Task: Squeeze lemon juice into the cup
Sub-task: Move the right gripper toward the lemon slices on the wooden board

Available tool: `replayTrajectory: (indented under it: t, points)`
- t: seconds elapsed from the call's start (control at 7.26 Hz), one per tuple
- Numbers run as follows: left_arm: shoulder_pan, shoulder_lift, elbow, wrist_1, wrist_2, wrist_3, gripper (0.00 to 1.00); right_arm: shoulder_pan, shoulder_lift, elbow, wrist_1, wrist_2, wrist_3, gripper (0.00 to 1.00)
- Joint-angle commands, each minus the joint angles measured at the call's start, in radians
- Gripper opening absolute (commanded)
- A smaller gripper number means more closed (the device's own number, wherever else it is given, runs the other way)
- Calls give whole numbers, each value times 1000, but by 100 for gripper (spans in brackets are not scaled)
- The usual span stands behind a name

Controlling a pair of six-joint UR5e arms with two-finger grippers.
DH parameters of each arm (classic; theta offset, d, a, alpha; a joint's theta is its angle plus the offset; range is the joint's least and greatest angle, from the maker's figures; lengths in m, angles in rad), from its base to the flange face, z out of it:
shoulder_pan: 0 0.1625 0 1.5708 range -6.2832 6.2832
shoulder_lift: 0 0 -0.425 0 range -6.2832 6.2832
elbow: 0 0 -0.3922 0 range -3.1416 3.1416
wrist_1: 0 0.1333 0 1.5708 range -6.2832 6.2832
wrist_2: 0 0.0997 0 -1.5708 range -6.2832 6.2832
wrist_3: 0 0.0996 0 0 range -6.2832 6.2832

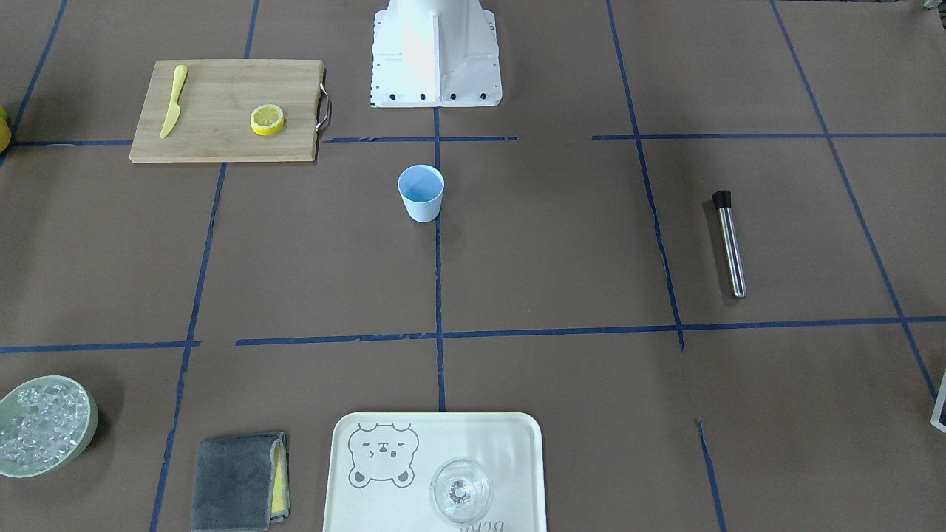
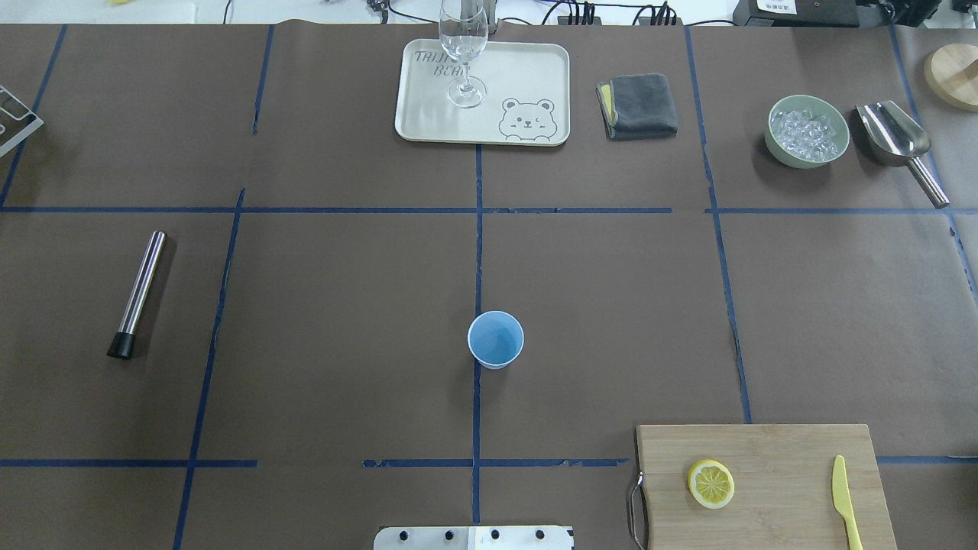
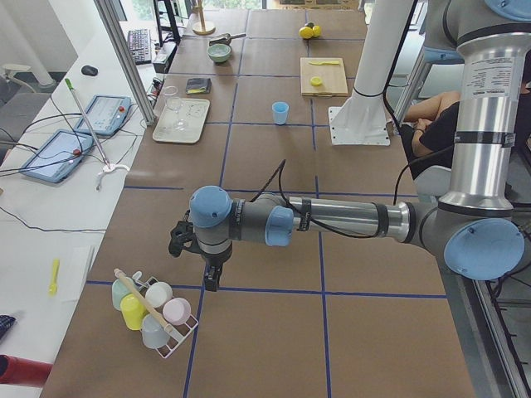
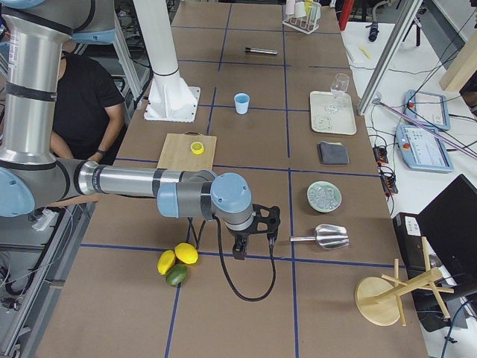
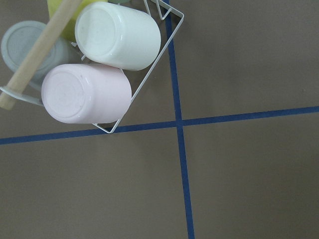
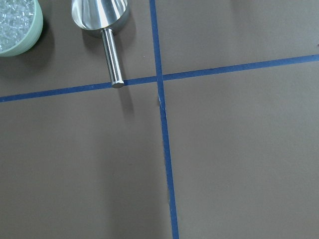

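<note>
- Brown paper-covered worktop (image 2: 344,305), gridded with blue tape; white robot base at the near edge, centre.
- Cup (image 2: 496,340): light blue, upright, mouth up, standing on the centre tape line a little way out from the base. Nothing visible inside it.
- Lemon slice (image 2: 711,483): lies flat, cut face up, on the bamboo cutting board (image 2: 779,451) at the near right. Well apart from the cup.
- Yellow plastic knife (image 2: 845,500): on the same board, right of the slice, not touching it.
- Left gripper (image 3: 209,280): hangs pointing down above the far left end of the worktop, just beside a wire rack of upturned cups (image 3: 153,311). Seen only from the side, so cannot tell how the jaws stand. Nothing seen in them.
- Right gripper (image 4: 253,237): well above the far right end, between the steel scoop (image 4: 322,237) and a small pile of whole citrus (image 4: 177,262). Jaws' opening cannot be told either.
- Both grippers well apart from cup and slice.
- Steel muddler (image 2: 138,294), black-tipped, lies on the left.
- Far edge: bear-print tray (image 2: 527,76) carrying a stemmed glass (image 2: 463,46), folded grey cloth (image 2: 638,105), green bowl of ice (image 2: 808,131).
</note>
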Motion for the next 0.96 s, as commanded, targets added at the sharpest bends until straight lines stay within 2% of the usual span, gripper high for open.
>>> replayTrajectory:
  t: [0.0, 0.41, 0.55, 0.69, 0.83]
  points:
    - [0, 0, 0, -2, 0, 0, 100, -1, 0, 1, 0, 0, 2, 100]
    - [0, -2, -12, -2, 0, -2, 100, -39, 55, 67, -3, 6, 13, 100]
    - [0, -2, -16, -2, 0, -2, 100, -56, 51, 15, 3, 32, 10, 100]
    - [0, -5, -19, -2, -2, -2, 100, -73, 52, 1, 16, 139, 14, 100]
    - [0, -5, -26, -2, -2, -2, 100, -125, 64, 11, 22, 153, 27, 100]
